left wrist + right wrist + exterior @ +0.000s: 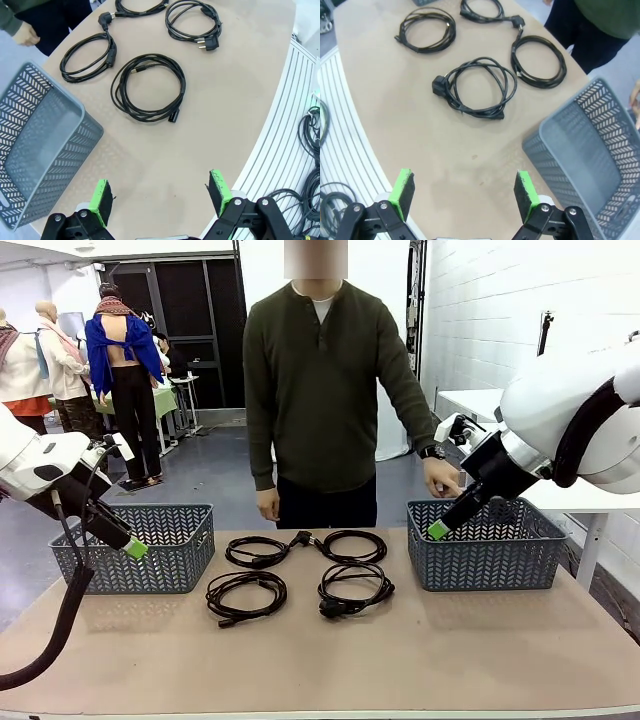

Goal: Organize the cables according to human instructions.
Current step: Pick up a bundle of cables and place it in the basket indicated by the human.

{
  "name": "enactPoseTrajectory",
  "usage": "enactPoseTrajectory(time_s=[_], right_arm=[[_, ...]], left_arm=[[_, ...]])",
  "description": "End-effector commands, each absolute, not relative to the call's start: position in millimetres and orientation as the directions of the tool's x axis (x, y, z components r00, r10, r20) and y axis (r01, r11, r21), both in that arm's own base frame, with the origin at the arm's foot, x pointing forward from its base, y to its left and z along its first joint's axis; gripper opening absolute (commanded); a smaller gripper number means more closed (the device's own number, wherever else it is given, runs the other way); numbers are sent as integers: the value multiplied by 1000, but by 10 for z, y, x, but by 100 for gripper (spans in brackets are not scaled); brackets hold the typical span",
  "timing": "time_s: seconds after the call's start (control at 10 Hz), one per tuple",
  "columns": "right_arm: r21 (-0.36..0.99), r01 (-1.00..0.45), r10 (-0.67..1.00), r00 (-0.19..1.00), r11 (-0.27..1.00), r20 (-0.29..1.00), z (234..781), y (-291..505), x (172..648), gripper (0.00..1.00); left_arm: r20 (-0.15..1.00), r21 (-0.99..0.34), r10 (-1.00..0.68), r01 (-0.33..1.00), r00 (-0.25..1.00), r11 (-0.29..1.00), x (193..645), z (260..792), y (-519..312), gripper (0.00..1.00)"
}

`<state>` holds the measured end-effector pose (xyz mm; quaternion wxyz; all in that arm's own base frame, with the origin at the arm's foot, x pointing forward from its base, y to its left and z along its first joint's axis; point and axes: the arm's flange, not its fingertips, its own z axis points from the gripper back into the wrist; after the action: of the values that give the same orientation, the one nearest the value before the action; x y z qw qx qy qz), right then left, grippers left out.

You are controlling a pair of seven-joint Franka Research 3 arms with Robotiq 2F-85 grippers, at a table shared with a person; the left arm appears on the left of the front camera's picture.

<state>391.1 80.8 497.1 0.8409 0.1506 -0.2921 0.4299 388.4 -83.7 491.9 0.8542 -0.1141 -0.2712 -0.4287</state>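
No legible text or labels anywhere.

The left arm comes in at 9 o'clock in the front view. Its wrist is angled downward, so the left gripper points toward 4 o'clock. The right arm enters at 3 o'clock with its wrist tipped down, and the right gripper points toward 8 o'clock. Both grippers hang in the air. In the wrist views the left fingers and the right fingers, green-padded, stand spread wide apart, gripping nothing.
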Motion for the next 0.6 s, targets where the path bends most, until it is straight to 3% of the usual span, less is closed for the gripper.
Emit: enactPoseTrajectory(time_s=[0.0, 0.5], right_arm=[[-149, -860, 736, 313, 487, 600, 5080, 943, 3963, 100], [-296, -954, 957, -39, 51, 289, 5201, 1559, 4422, 100]], left_arm=[[567, 29, -675, 807, 472, 590, 3900, 4893, -809, 100], [567, 29, -675, 807, 472, 590, 3900, 4893, -809, 100]])
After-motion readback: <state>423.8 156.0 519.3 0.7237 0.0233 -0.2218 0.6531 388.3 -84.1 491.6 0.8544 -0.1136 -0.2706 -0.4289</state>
